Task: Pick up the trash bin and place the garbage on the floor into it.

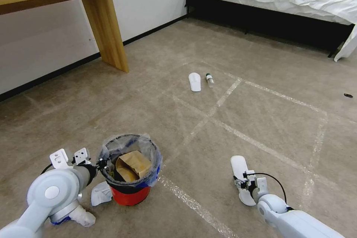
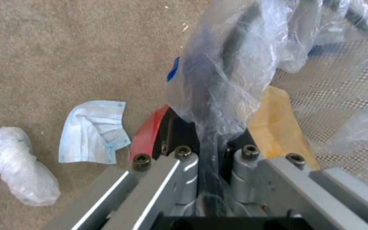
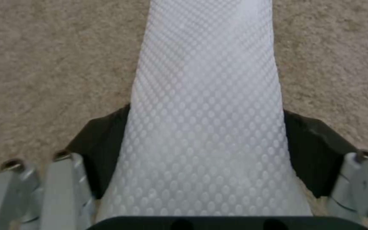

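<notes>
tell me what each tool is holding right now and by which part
Left tool pinches the trash bin by its bag-lined rim. Right tool straddles a white slipper across its width; firm grip cannot be told.

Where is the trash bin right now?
In the head view, the trash bin sits low on the robot's left, its rim held by the left pincer, a face mask beside it.

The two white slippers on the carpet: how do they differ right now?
The near slipper lies between the right claw's open fingers; the far slipper lies untouched. The far slipper has a clear bottle beside it; the near slipper lies alone. Both are flat, white and still on the carpet.
</notes>
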`<state>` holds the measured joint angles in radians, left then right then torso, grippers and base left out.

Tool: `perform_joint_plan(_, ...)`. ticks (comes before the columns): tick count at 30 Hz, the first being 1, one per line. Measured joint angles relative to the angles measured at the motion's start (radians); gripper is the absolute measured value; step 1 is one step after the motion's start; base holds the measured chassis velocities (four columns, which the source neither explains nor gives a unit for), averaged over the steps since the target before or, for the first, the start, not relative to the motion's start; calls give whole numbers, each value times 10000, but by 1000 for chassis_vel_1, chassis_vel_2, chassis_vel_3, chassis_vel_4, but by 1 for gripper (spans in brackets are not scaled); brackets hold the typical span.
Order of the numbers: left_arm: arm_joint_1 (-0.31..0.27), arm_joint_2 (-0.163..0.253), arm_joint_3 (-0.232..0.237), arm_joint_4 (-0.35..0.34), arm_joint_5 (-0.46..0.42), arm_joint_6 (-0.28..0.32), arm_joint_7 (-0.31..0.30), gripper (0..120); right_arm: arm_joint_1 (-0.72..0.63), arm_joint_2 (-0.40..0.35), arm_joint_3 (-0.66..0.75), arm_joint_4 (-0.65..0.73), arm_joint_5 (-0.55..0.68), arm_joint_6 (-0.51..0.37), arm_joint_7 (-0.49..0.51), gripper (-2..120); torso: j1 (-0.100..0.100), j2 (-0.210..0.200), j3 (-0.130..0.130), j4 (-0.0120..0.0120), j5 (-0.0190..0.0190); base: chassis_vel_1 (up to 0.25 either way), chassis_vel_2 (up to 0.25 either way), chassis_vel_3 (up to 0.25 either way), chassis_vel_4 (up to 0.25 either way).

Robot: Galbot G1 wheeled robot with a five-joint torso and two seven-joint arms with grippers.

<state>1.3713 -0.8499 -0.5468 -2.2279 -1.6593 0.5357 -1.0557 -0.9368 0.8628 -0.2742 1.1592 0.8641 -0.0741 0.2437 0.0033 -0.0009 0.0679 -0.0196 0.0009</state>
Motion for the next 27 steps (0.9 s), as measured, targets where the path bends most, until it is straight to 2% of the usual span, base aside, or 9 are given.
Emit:
perform_joint_plan(6,21,11,-8,-76,13,-8,-20,4,-179,-122,182,386,9,-20,105,64,2,-2,3,3,9,0,0,0,0)
perform_joint_plan(8,26,-7,10,-151,17,-13,-66,4,-347,-164,375,578,12,-73,230,51,3,-2,2,0,2,0,0,0,0)
perform_joint_plan(11,59,-7,5,-187,21,-14,-80,4,-414,-169,437,623,-5,-72,265,45,3,-2,0,-5,-6,0,0,0,0)
perform_joint_plan(12,106,-7,-15,-237,22,-14,-88,4,-481,-168,497,675,-22,-68,300,38,3,-2,0,-7,-4,0,0,0,0)
perform_joint_plan(14,143,-5,-33,-279,33,-14,-89,4,-516,-164,526,707,-43,-57,331,34,3,-2,-2,-7,-6,0,0,0,0)
perform_joint_plan(16,203,-18,-52,-329,63,-14,-95,4,-573,-162,571,782,-91,-24,388,22,3,-2,-2,-6,-11,0,0,0,0)
perform_joint_plan(19,218,-28,-55,-348,77,-15,-99,4,-589,-168,585,822,-94,6,405,17,3,-2,-2,-6,-10,0,0,0,0)
perform_joint_plan(21,227,-34,-55,-382,91,-15,-102,4,-594,-190,590,858,-91,199,404,6,3,-2,-2,-8,-11,0,0,0,0)
perform_joint_plan(27,210,-18,-55,-416,94,-16,-118,4,-593,-239,635,978,-270,839,189,0,3,-2,-2,-7,-9,0,0,0,0)
